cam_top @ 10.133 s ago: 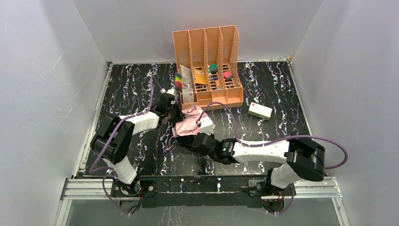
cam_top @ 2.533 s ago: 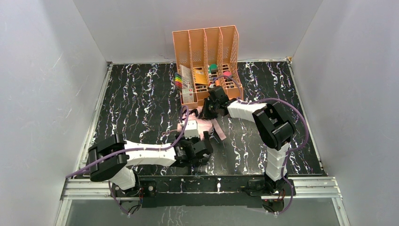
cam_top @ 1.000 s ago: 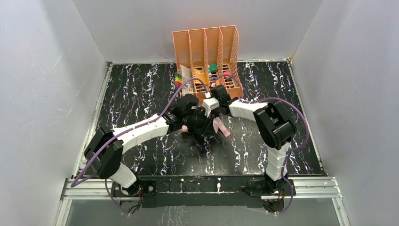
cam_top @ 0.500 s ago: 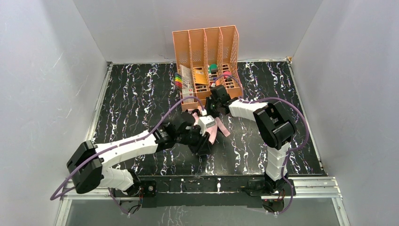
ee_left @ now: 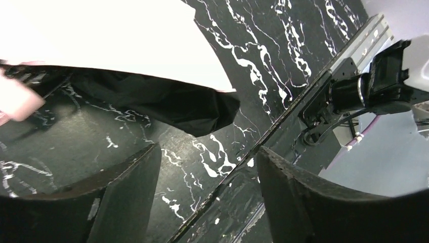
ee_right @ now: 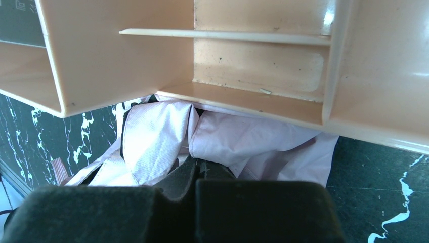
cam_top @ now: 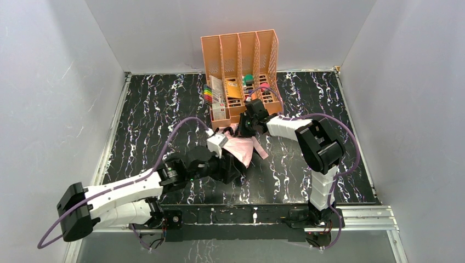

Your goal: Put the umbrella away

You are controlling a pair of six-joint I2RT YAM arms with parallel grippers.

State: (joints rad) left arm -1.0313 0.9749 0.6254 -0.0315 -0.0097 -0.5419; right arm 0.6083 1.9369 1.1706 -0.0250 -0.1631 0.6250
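The umbrella point(cam_top: 242, 147) lies crumpled on the black marbled table just in front of the orange desk organiser point(cam_top: 241, 55), pale pink fabric on top and black fabric point(ee_left: 167, 104) spilling out below. My left gripper point(cam_top: 229, 169) is raised at its near edge. In the left wrist view it point(ee_left: 207, 169) is open with only tabletop between its fingers, and the fabric lies beyond the tips. My right gripper point(cam_top: 245, 125) is at the umbrella's far end by the organiser point(ee_right: 253, 61). It point(ee_right: 200, 169) is shut, its tips tucked against the pink folds point(ee_right: 152, 134); whether they pinch cloth I cannot tell.
The organiser holds coloured markers point(cam_top: 208, 94) and small items. A metal rail point(cam_top: 236, 216) with the arm bases runs along the near table edge, also in the left wrist view point(ee_left: 349, 55). Grey walls close in the left, back and right sides.
My left arm has drawn back toward the near edge and its gripper has opened, letting go of the umbrella fabric. The right gripper has moved down toward the organiser, shut.
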